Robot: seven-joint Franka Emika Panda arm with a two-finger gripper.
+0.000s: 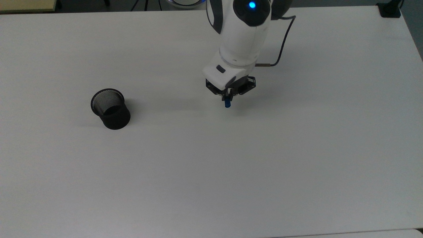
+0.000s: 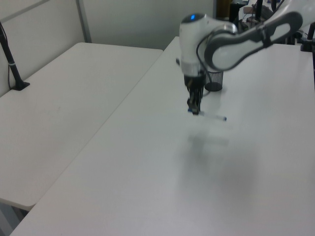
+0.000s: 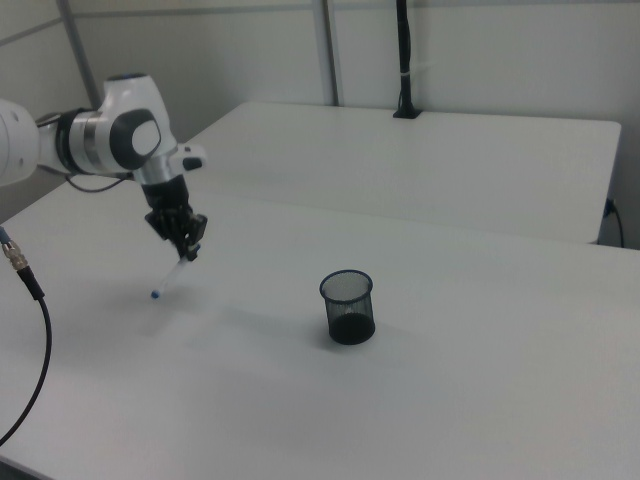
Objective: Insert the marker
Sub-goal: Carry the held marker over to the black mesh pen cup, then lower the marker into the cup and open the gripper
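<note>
Even, dim-ish overhead light; soft shadow right of cup (image 1: pixel 111 109) in top view; arm (image 2: pixel 216 39) motion-blurred in left view.
</note>
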